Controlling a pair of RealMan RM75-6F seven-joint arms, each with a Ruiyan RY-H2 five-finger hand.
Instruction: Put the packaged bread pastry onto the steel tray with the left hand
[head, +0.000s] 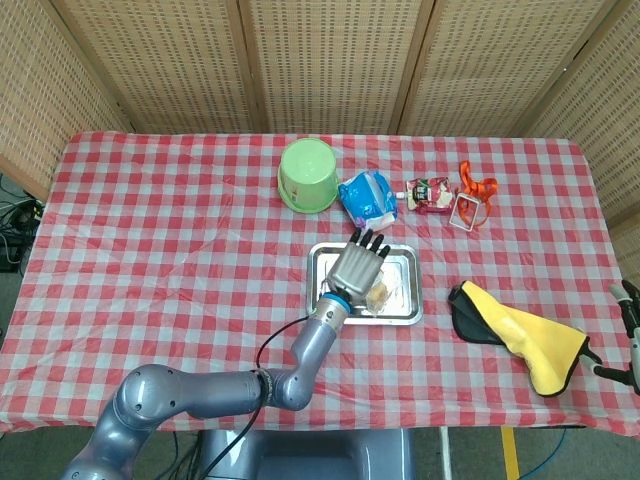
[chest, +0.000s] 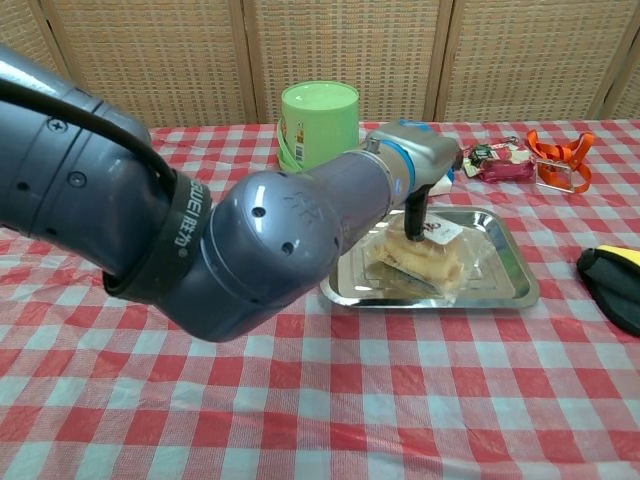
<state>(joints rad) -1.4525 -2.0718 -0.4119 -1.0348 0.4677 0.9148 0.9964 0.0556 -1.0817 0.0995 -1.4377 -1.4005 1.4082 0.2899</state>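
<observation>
Under the left hand (head: 357, 268), on the floor of the steel tray (head: 405, 312): the packaged bread pastry (chest: 425, 258), lying flat in its clear wrapper. Fingers (head: 366, 240) spread straight and apart above the package in the head view, gripping nothing; from the chest view one dark finger (chest: 414, 214) pointing down onto the top of the wrapper, apparently touching it, though contact hard to confirm. Left forearm running back from the tray's near edge toward the camera, filling much of the chest view. Beyond the fingertips, a blue-and-white pouch (head: 369, 199), and farther left of it an upturned green bucket (head: 309, 174). Right of the pouch, a small red snack packet (head: 429, 194), then an orange clip with a clear holder (head: 471, 198). Well to the right of the tray, a yellow and black cloth (head: 515, 333) flat on the red checked tablecloth (head: 160, 240). Right hand (head: 629, 335) barely showing at the frame's right edge; open.
</observation>
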